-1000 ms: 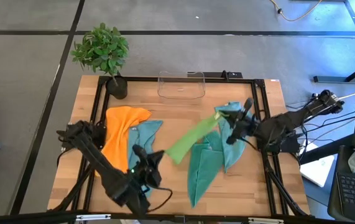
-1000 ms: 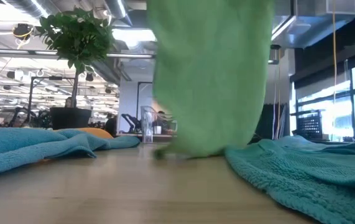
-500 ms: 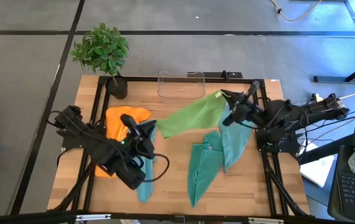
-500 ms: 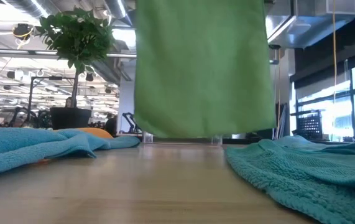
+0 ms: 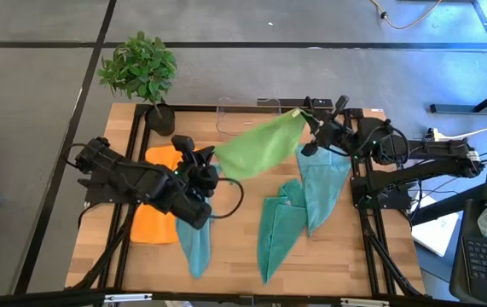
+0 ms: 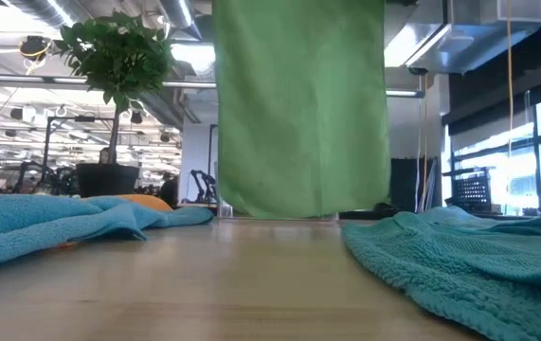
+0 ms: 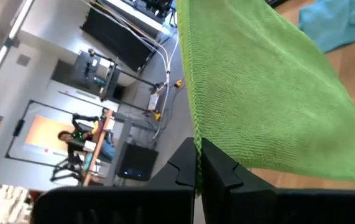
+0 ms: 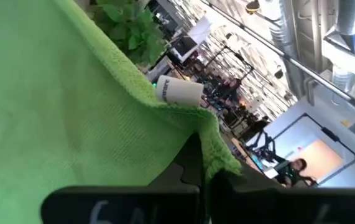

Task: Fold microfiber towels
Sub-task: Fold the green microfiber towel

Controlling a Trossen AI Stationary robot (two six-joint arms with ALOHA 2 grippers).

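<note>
Lime green towel [image 5: 256, 149]: showing plain, even yellow-green, no pattern. Orange towel [image 5: 153, 223]: showing solid bright orange. Teal towels [image 5: 294, 217]: showing plain blue-green throughout, another teal towel [image 5: 194, 247] matching. Table [image 5: 234, 256]: showing pale wood planking, edged by black framing. Potted plant [image 5: 139, 68]: showing green leaves above a black pot.

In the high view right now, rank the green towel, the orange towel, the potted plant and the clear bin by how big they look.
1. green towel, held spread above the table, so nearer the camera and possibly flattered
2. potted plant
3. orange towel, partly hidden by the left arm, so unsure against the plant
4. clear bin, partly covered
</note>
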